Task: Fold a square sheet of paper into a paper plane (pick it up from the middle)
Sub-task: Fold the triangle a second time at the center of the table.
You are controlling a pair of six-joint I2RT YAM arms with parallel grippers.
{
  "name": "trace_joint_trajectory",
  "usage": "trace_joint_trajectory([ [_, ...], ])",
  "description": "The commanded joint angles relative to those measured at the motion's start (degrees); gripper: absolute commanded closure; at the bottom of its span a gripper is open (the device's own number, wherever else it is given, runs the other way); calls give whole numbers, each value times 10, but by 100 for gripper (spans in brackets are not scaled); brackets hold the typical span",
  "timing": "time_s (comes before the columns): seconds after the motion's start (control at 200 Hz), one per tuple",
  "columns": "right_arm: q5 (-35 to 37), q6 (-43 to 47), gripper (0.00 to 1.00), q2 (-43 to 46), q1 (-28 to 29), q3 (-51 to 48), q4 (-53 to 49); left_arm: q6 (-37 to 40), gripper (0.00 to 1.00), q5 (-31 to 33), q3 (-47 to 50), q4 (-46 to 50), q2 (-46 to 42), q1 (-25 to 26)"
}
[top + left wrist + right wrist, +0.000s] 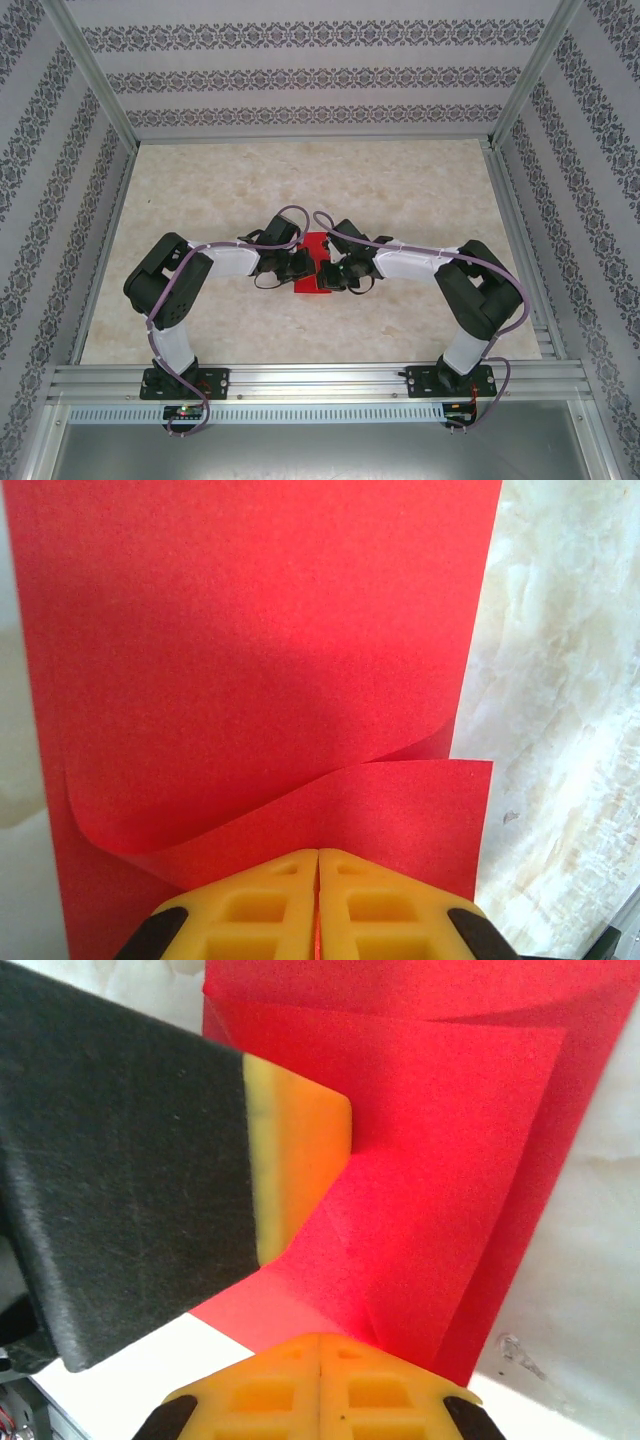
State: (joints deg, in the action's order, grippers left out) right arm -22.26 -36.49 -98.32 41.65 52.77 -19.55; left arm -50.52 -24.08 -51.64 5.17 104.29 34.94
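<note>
Looking down your left wrist, you see the left gripper point(318, 858) pinched shut on the near edge of the red sheet point(250, 630), with a flap curling just ahead of its fingertips. Your right wrist adds the right gripper point(320, 1340) closed on a raised fold, the left finger point(300, 1160) touching the sheet just ahead-left. From above, the sheet lies between both grippers on the table point(420, 190).

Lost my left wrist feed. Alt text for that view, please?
The square sheet of paper, bright red, fills most of the view, its near part curled up in a loose wave and pinched by the left gripper, yellow jaws shut at the bottom edge. Pale marbled table shows at right.
</note>
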Motion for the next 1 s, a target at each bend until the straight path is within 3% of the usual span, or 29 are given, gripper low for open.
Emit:
trace_joint_trajectory([
  [0.0, 25, 5, 100, -9, 5, 15, -20, -10, 91, 46, 22, 47, 19, -4],
  [0.579, 32, 17, 100, -28, 5, 1, -42, -7, 91, 55, 21, 59, 19, -4],
  [0.994, -72, 27, 100, -5, -27, -44, 14, -6, 91, 53, 23, 57, 16, -4],
])
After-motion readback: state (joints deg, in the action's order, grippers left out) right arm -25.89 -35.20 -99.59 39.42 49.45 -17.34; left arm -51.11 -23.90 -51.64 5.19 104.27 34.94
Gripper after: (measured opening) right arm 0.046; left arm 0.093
